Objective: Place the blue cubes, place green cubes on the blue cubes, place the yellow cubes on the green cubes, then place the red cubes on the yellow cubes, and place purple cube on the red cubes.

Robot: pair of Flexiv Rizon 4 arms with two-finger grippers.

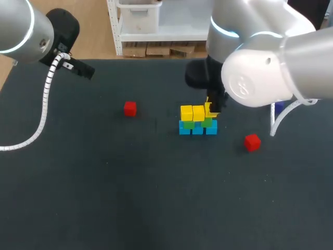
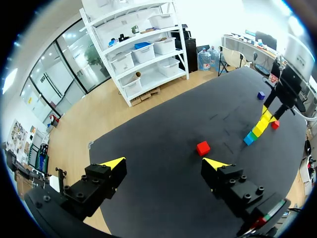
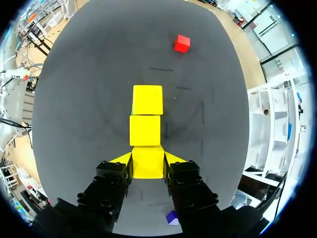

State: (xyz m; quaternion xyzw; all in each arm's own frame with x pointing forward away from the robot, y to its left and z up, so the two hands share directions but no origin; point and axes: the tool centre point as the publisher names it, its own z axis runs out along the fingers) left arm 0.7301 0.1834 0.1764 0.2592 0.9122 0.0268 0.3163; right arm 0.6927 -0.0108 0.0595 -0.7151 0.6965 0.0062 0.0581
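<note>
A stack stands mid-table: a row of blue cubes (image 1: 197,129) at the bottom, green cubes (image 1: 189,124) on them, and two yellow cubes (image 1: 192,112) on top. My right gripper (image 1: 210,110) is shut on a third yellow cube (image 3: 147,162), held at the stack's right end in line with the other two yellow cubes (image 3: 146,115). One red cube (image 1: 130,108) lies left of the stack, another (image 1: 252,141) to its right front. A purple cube (image 1: 279,108) shows partly behind my right arm. My left gripper (image 2: 164,163) is open and empty, far back left, with the red cube (image 2: 202,148) ahead of it.
The dark table mat (image 1: 156,198) stretches bare across the front. My left arm (image 1: 62,36) with its white coiled cable hangs over the back left corner. The purple cube (image 3: 172,217) lies under my right wrist.
</note>
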